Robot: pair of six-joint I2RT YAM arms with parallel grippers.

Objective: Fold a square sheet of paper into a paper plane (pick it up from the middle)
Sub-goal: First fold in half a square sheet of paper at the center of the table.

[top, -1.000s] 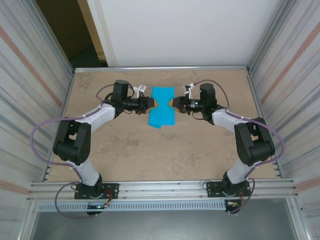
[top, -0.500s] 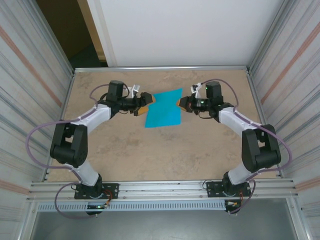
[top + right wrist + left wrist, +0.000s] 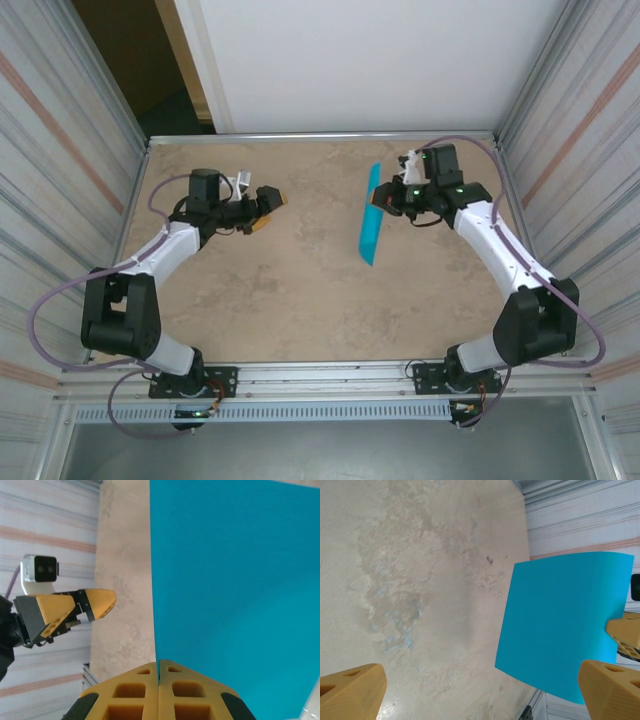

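A: Since we're going L to R, what's w/ the left gripper (image 3: 266, 208)?
B: It's over the far-left part of the table (image 3: 300, 300), fingers spread wide, nothing btw them. In the left wrist view its two yellow fingertips (image 3: 351, 692) sit at opposite bottom corners, w/ bare mottled tabletop in the gap.
A: Touching the paper?
B: No, it's well apart from it, w/ open table btw the two.
A: Where's the square sheet of paper (image 3: 370, 222)?
B: Right of centre, hanging roughly vertical. The top cam sees it nearly edge-on, as a thin turquoise strip. The left wrist cam gets its broad face (image 3: 560, 625): plain, unmarked, slightly bowed. Can't tell abt creases, or whether its near end touches the table.
A: What's holding it?
B: The right gripper (image 3: 385, 200), at the sheet's far end, toward the corrugated right wall (image 3: 560, 120).
A: Grip?
B: In the right wrist view its fingertips (image 3: 135, 690) are pressed together, pinching the sheet's edge. The sheet (image 3: 235, 580) stretches away from the tips and covers most of the right half. One yellow finger also shows at the sheet's right edge in the left wrist view.
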